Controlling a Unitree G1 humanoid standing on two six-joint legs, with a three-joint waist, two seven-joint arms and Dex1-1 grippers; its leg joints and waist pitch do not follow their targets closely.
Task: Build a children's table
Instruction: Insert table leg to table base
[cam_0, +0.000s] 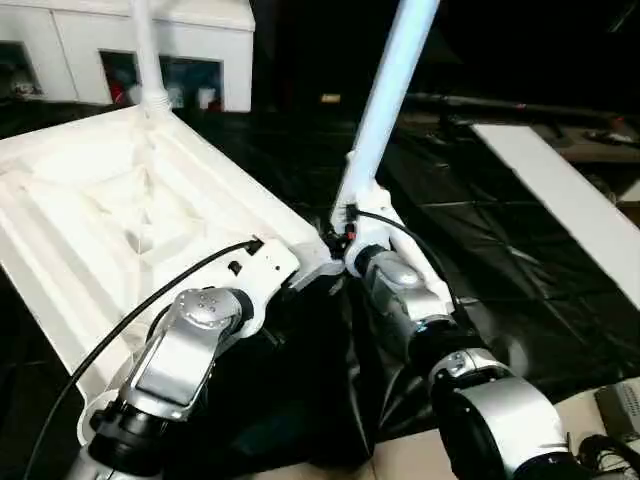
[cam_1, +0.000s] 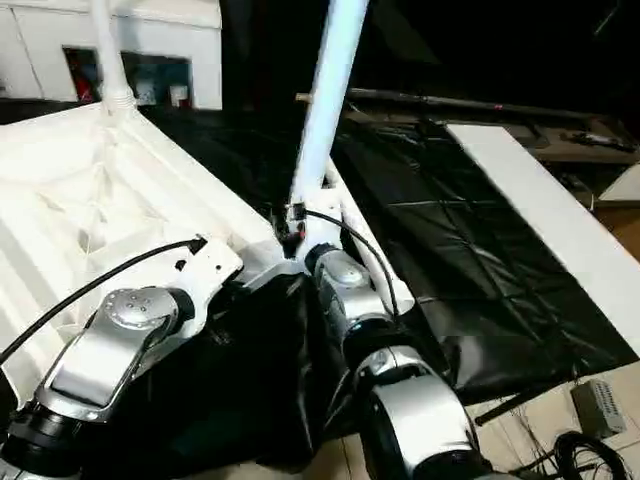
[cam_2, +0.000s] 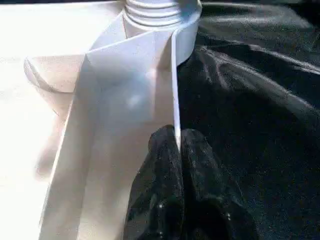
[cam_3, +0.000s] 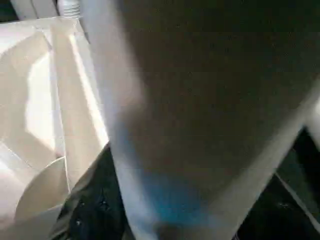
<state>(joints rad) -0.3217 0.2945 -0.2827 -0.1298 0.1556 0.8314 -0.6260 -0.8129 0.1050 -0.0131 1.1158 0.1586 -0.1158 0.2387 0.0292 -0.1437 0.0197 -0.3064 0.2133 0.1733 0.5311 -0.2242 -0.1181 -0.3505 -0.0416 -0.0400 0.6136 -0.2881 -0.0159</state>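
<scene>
Left gripper (cam_2: 177, 165): pressed together on the thin rim of the tabletop (cam_0: 110, 220), steadying it.
Right gripper (cam_0: 352, 232): at the foot of the near leg (cam_0: 385, 105); whether its fingers are spread cannot be told.
Tabletop: upside down on black sheeting (cam_0: 480, 250), ribs up.
Done: far leg (cam_0: 147, 55) stands in its corner socket.
In hand: near leg upright at the near corner, seemingly being seated.
Left: probably the remaining corners, then turning it over.

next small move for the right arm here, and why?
Probably keep seating the leg into the near corner socket of the tabletop. The right claw sits at the leg's base beside that corner, with the leg leaning. The left claw is pinching the tabletop rim, bracing it. The far leg already stands in its socket.
</scene>
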